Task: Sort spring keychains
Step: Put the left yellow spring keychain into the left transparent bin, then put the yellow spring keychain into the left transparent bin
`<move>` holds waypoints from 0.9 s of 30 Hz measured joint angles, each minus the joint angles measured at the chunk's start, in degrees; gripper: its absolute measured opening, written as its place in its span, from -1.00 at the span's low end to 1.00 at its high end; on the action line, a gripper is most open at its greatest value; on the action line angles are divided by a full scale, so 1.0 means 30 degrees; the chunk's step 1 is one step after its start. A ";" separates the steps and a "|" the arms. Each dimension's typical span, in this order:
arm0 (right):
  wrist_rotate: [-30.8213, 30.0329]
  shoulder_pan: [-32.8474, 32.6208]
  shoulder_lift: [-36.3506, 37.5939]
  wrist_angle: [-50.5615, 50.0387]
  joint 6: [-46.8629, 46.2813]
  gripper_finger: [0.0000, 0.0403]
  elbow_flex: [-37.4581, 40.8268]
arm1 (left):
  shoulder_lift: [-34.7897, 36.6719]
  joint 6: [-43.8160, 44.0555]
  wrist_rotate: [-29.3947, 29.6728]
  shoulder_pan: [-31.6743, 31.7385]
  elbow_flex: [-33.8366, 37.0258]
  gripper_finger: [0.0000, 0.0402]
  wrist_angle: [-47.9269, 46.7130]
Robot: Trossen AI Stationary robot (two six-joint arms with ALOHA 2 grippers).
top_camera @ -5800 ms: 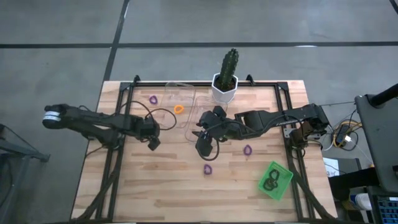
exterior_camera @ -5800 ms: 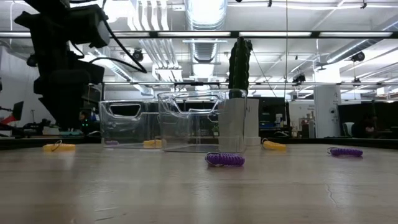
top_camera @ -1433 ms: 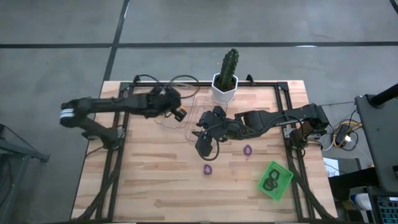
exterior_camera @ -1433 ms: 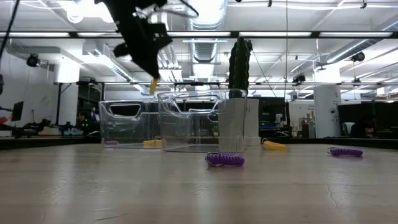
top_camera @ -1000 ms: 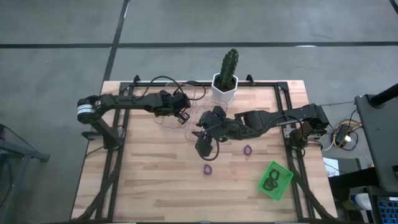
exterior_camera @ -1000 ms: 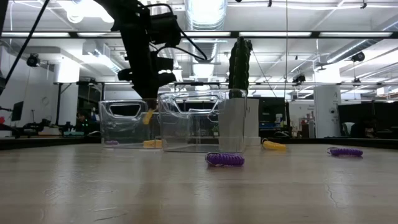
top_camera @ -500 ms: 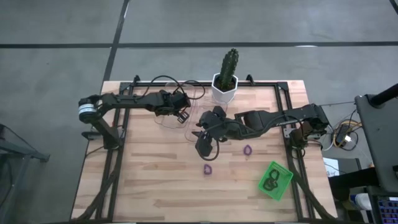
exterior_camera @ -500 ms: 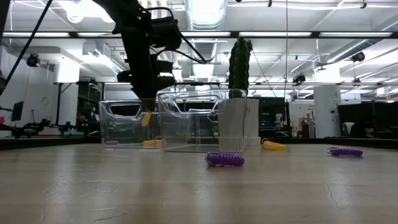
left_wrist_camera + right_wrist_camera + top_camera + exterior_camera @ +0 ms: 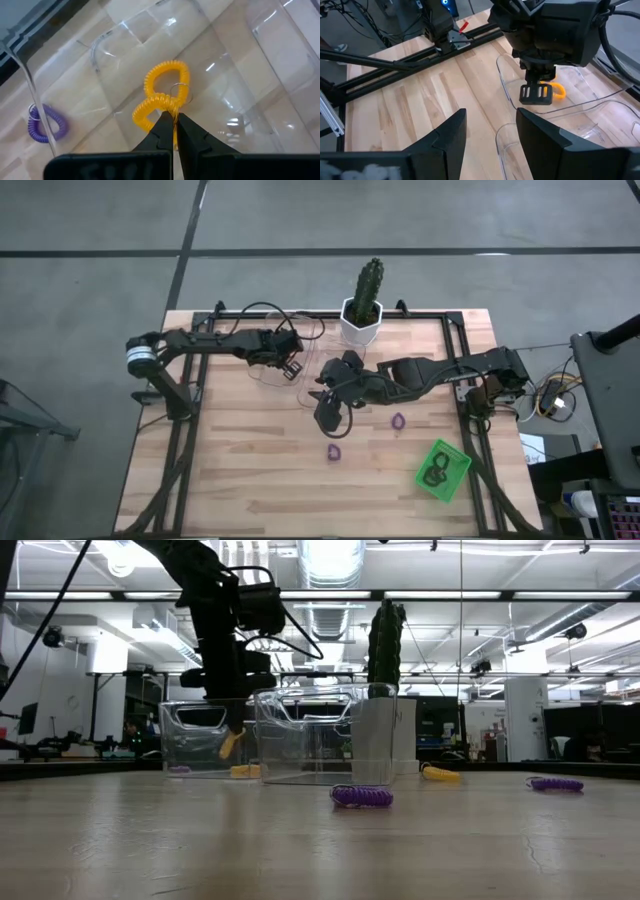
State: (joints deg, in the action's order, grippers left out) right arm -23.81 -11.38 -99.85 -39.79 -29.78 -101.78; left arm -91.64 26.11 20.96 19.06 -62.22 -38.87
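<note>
Writing: none readable. Left pincer (image 9: 173, 125) pinching orange keychain (image 9: 150, 107) inside clear bin (image 9: 272, 352); right pincer (image 9: 485, 135) spread.

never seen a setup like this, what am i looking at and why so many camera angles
Two dark robot arms work at a wooden table. One picture looks straight down, one looks level across the tabletop, and one comes from each arm's wrist. The left gripper is shut on an orange spring keychain, holding it inside a clear bin where another orange keychain already lies. The right gripper waits open near the table's middle, holding nothing. Three purple keychains lie loose on the wood, black ones sit in a green tray, and a potted cactus stands at the far edge.
</note>
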 joint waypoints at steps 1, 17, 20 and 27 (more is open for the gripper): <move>0.0000 0.0000 0.0000 0.0002 0.0000 -0.16 0.0000 | 0.0000 0.0000 -0.0013 -0.0005 0.0001 -0.96 0.0074; -0.0007 0.0000 0.0000 0.0011 0.0000 -0.16 0.0000 | 0.0000 -0.0324 0.0107 0.0179 0.0226 -0.92 0.2049; -0.0001 0.0000 0.0000 0.0006 0.0000 -0.16 0.0000 | 0.0000 -0.0080 -0.0380 0.0435 0.0226 -0.84 0.2058; -0.0007 0.0000 0.0000 0.0006 0.0000 -0.16 0.0000 | 0.0000 0.0374 -0.1186 0.0753 0.0517 -0.58 0.2199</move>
State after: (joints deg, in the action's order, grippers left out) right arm -23.83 -11.38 -99.85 -39.77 -29.78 -101.78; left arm -91.64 27.23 17.41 21.32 -60.66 -32.28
